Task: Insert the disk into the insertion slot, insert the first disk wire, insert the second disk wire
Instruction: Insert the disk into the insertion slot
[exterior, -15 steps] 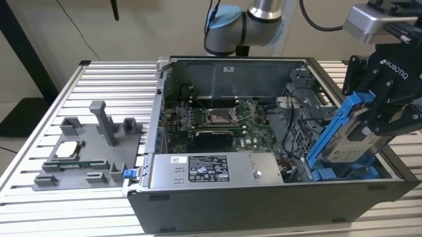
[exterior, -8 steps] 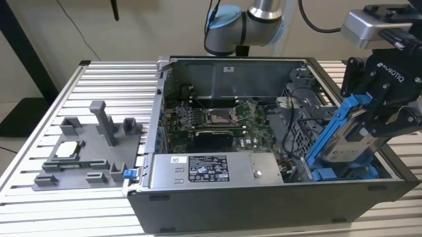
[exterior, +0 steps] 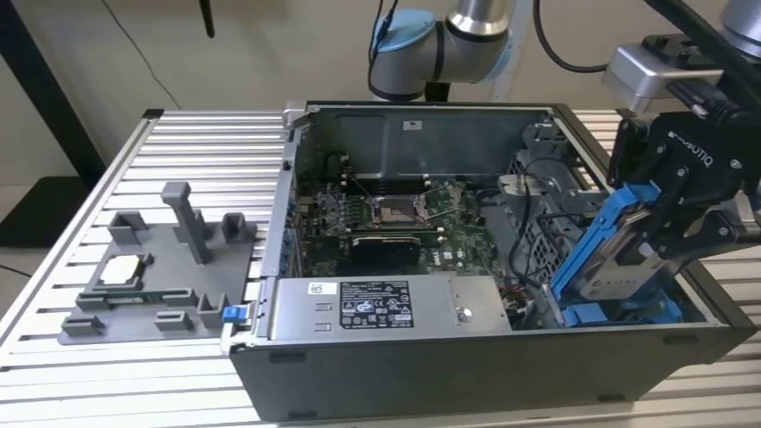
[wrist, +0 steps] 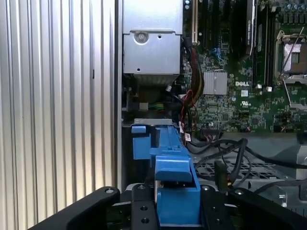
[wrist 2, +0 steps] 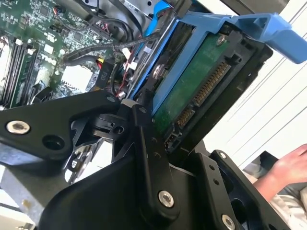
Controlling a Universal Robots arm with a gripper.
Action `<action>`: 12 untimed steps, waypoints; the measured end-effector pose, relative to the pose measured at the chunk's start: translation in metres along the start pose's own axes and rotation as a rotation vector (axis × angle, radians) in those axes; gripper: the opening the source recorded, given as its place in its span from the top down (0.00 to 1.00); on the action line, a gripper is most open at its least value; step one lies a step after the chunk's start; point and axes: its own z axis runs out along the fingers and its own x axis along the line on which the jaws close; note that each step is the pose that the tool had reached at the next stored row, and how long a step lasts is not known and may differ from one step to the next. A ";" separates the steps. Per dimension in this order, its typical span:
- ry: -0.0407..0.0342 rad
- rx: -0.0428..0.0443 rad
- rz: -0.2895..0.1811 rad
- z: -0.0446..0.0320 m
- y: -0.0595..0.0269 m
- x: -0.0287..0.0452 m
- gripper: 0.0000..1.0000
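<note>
Slatted tabletop [exterior: 178, 143] carries the open PC case [exterior: 476, 383]. Inside the case: motherboard [exterior: 393, 214] on its floor, grey power-supply box [exterior: 380, 306] against the wall nearest the exterior camera. Grey fixture tray [exterior: 155, 285] beside the case, exterior view's left. Claw [exterior: 660, 236] is over the case's end at the exterior view's right, clamped tight on the disk [exterior: 618, 236]. Disk steeply tilted, lower end down inside the case, top above its rim. Person's hand [wrist 2: 288, 165] outside the case, second wrist view.
</note>
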 end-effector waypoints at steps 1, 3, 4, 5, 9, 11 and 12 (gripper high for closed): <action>-0.0001 0.0000 0.000 0.0017 0.0000 0.0000 1.00; -0.0004 -0.0001 0.000 0.0055 -0.0001 0.0001 1.00; -0.0005 0.0000 0.000 0.0071 -0.0002 0.0002 1.00; -0.0006 -0.0001 0.000 0.0090 -0.0002 0.0003 1.00; -0.0006 0.0000 0.000 0.0152 -0.0004 0.0004 1.00; -0.0005 0.0000 0.000 0.0166 -0.0004 0.0004 1.00; -0.0005 0.0000 0.000 0.0166 -0.0004 0.0004 1.00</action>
